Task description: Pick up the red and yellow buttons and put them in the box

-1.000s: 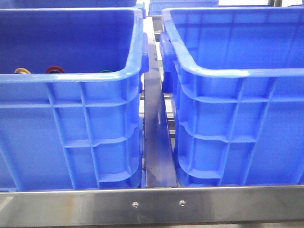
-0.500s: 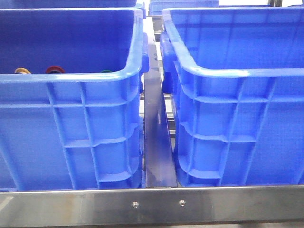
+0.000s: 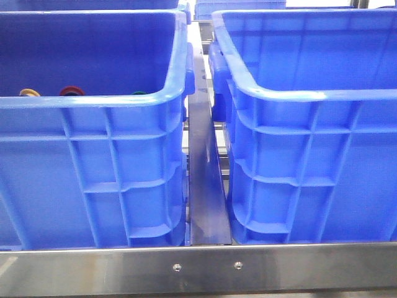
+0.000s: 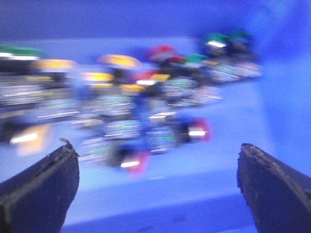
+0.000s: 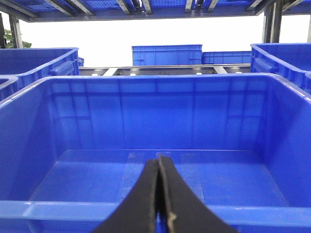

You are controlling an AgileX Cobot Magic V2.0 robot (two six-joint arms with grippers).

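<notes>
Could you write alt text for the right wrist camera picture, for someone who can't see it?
A closed black gripper points into a large blue crate whose visible floor holds nothing. More blue crates stand on racks behind it, under a bright white background.

Both crates are seen to be moulded blue plastic, semi-glossy, with highlights along the rolled rims: the left crate (image 3: 93,161) and the right box (image 3: 310,155), outer walls ribbed, inner walls smooth. The box floor (image 5: 160,179) is shown as smooth plastic with a soft sheen. A brushed metal rail (image 3: 205,268) with two screw heads is noted in front, dull-reflective. A polished metal strip (image 3: 203,186) between the crates is seen mirroring blue. Right gripper (image 5: 161,204) pads look matt black, rubbery, slightly worn at edges. Left gripper (image 4: 155,184) fingers (image 4: 39,189) look matt black, rough-edged. Buttons (image 4: 146,111) are blurred; glossy glints on caps only.
</notes>
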